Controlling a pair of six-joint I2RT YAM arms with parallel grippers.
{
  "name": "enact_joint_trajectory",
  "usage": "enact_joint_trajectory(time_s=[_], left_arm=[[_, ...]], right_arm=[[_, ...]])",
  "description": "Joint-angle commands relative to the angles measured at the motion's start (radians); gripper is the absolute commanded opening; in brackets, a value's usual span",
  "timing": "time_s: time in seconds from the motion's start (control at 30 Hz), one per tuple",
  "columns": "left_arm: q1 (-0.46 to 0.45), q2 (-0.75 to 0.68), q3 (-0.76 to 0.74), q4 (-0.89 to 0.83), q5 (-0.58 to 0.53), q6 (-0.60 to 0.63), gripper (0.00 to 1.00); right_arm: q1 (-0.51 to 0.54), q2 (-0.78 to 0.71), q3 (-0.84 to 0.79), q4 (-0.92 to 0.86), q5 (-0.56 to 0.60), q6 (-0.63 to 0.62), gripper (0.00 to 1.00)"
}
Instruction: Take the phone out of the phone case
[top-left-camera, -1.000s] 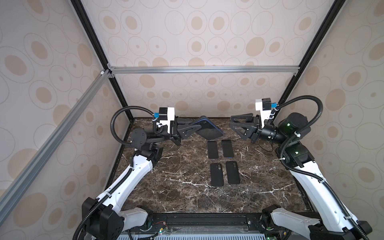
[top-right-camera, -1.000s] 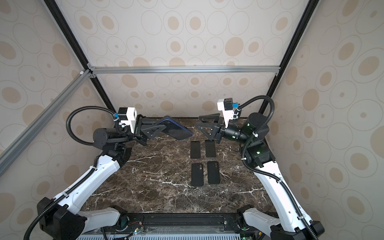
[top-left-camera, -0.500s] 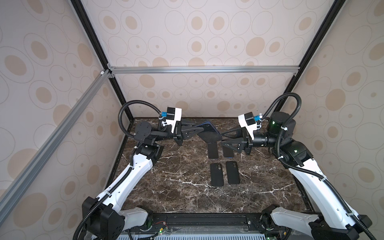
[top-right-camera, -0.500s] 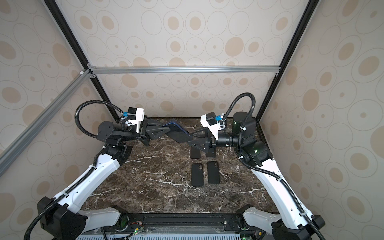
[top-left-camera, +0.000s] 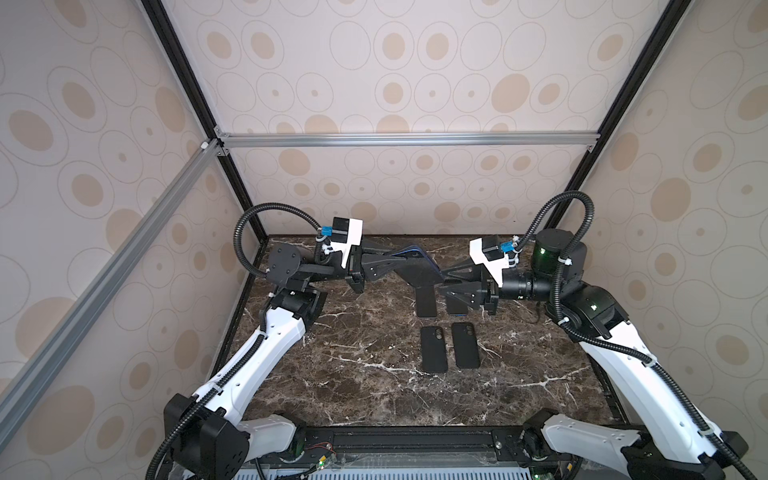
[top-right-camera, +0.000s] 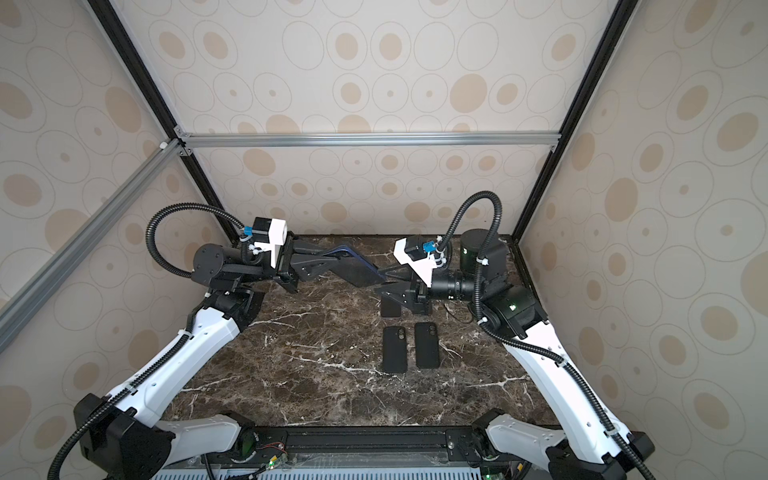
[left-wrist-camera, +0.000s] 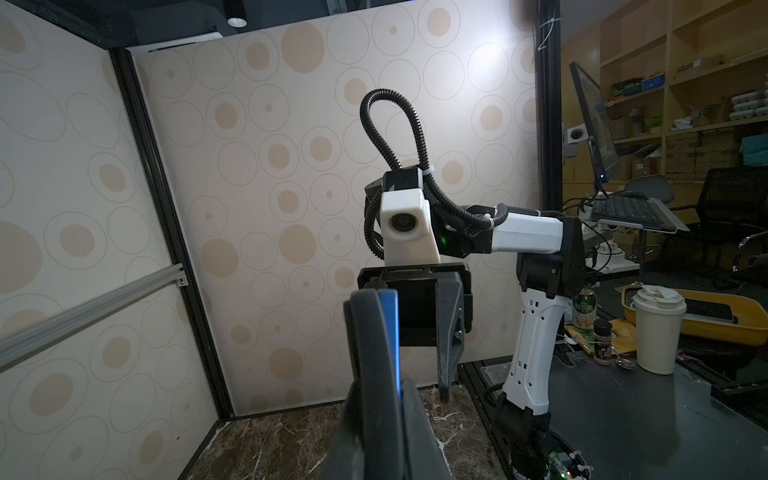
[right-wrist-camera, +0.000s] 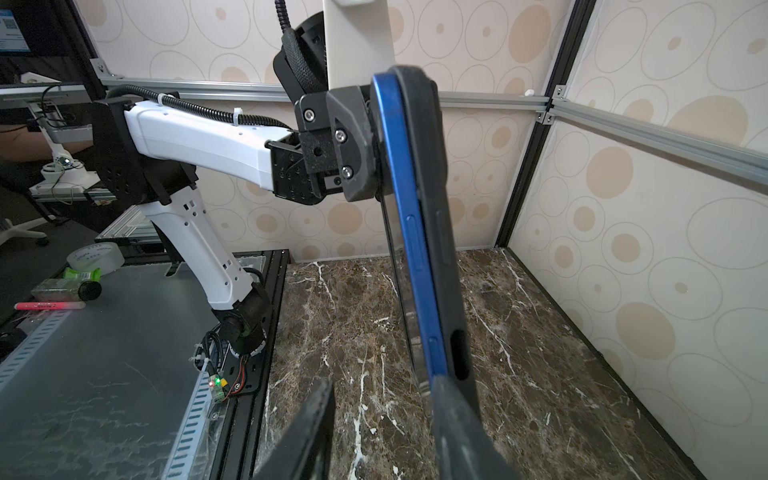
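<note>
A blue phone (top-left-camera: 417, 254) (right-wrist-camera: 411, 232) in a black phone case (top-left-camera: 417, 274) (right-wrist-camera: 436, 199) hangs in the air over the back of the marble table (top-left-camera: 374, 395), tilted. My left gripper (top-left-camera: 400, 261) (left-wrist-camera: 382, 399) is shut on one end of it, clamping phone (left-wrist-camera: 390, 332) and case (left-wrist-camera: 368, 332) together. My right gripper (top-left-camera: 445, 279) (right-wrist-camera: 382, 390) is open at the other end. One of its fingers (right-wrist-camera: 453, 411) lies against the seam between phone and case. The second finger (right-wrist-camera: 316, 415) stands apart from the screen side.
Two dark phone-shaped slabs (top-left-camera: 434, 349) (top-left-camera: 465, 345) lie side by side mid-table. Two more (top-left-camera: 427, 305) (top-left-camera: 457, 309) lie behind them, partly under my right gripper. Patterned walls and black frame posts (top-left-camera: 245, 199) close in the back and sides.
My right gripper has swung left and down to the phone's free end, and its jaws have narrowed. My left gripper has barely moved the phone.
</note>
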Motion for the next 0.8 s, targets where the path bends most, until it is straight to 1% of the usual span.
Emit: enact_joint_trajectory(time_s=[0.0,0.27,0.47,0.77], left_arm=[[0.004,-0.034,0.011,0.075,-0.012,-0.003,0.0],[0.003,-0.028,0.008,0.128,0.001,-0.043,0.0],[0.004,-0.021,-0.001,0.198,0.008,-0.095,0.0],[0.005,-0.021,-0.004,0.197,0.005,-0.094,0.0]], right_arm=[[0.014,0.013,0.019,-0.019,0.001,-0.032,0.4],[0.027,0.043,0.022,-0.005,0.021,-0.026,0.38],[0.028,0.063,0.028,0.012,0.008,-0.011,0.37],[0.042,0.058,0.027,0.02,-0.012,-0.006,0.35]])
